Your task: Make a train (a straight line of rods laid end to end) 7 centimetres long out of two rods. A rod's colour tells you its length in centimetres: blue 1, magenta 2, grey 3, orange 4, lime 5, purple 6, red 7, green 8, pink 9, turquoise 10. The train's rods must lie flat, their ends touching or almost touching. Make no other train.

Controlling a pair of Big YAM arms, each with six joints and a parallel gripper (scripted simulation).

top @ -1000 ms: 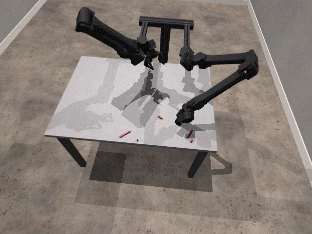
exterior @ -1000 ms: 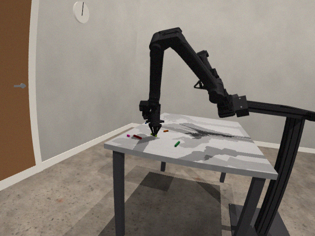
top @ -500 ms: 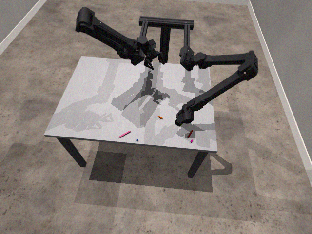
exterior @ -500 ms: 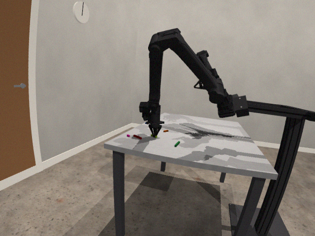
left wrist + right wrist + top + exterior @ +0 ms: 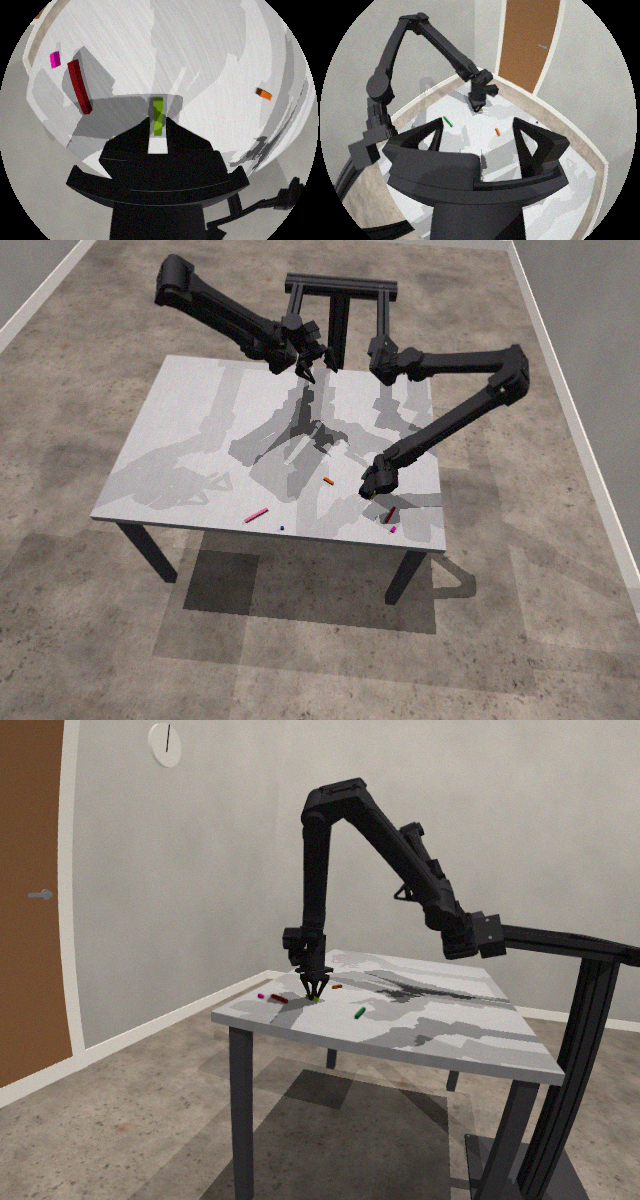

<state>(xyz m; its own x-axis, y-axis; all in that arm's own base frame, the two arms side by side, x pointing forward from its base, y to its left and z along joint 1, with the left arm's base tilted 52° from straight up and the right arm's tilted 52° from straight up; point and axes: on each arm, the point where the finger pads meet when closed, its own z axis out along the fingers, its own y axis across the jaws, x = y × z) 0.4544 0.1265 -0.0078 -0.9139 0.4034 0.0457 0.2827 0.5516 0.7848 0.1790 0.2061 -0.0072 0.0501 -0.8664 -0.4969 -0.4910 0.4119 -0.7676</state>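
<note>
A lime rod (image 5: pixel 158 112) (image 5: pixel 315 999) lies flat at table height between the fingertips of my left gripper (image 5: pixel 157 121) (image 5: pixel 312 996). The left fingers are slightly apart, with narrow gaps beside the rod, so the gripper is open around it. A magenta rod (image 5: pixel 393 529) (image 5: pixel 260 995) (image 5: pixel 55 60) lies near the table's front right corner in the top view, away from the lime rod. My right gripper (image 5: pixel 324 375) (image 5: pixel 477 121) is open and empty, high above the back of the table. The left arm largely hides the lime rod in the top view.
A dark red rod (image 5: pixel 390 514) (image 5: pixel 279 998) (image 5: pixel 80 87) lies between lime and magenta. An orange rod (image 5: pixel 328 480) (image 5: pixel 264 94), a green rod (image 5: pixel 360 1012) (image 5: pixel 447 121), a pink rod (image 5: pixel 256 515) and a blue rod (image 5: pixel 282 527) lie apart on the table (image 5: pixel 170 389).
</note>
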